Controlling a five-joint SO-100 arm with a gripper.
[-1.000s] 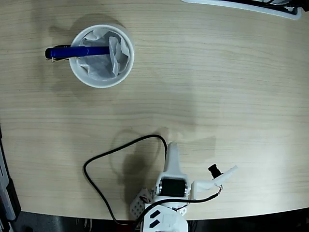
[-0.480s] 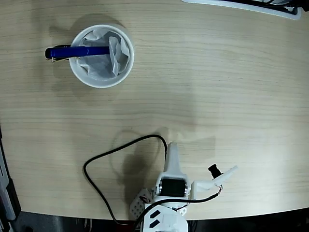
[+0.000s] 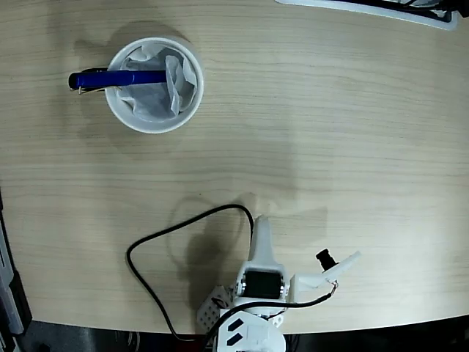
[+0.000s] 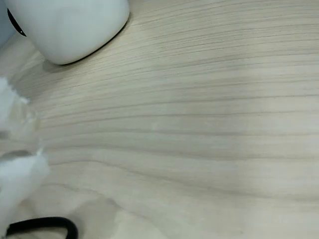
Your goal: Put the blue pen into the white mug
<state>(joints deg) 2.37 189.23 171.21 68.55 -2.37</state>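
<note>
The white mug [image 3: 154, 85] stands at the far left of the table in the fixed view, lined with crumpled white tissue. The blue pen [image 3: 110, 78] leans in it, one end down in the tissue and its dark end jutting out over the left rim. My gripper [image 3: 261, 224] is folded back at the near edge of the table, far from the mug; it shows as one tapered white shape, shut and empty. In the wrist view the mug's outer wall [image 4: 75, 25] fills the top left corner, and blurred white fingers [image 4: 15, 179] show at the left edge.
A black cable [image 3: 157, 242] loops over the table beside the arm's base [image 3: 253, 323]. A white-edged flat object [image 3: 366, 7] lies at the far edge. A dark strip [image 3: 7, 293] runs along the left edge. Bare wooden tabletop [image 3: 330, 147] lies between arm and mug.
</note>
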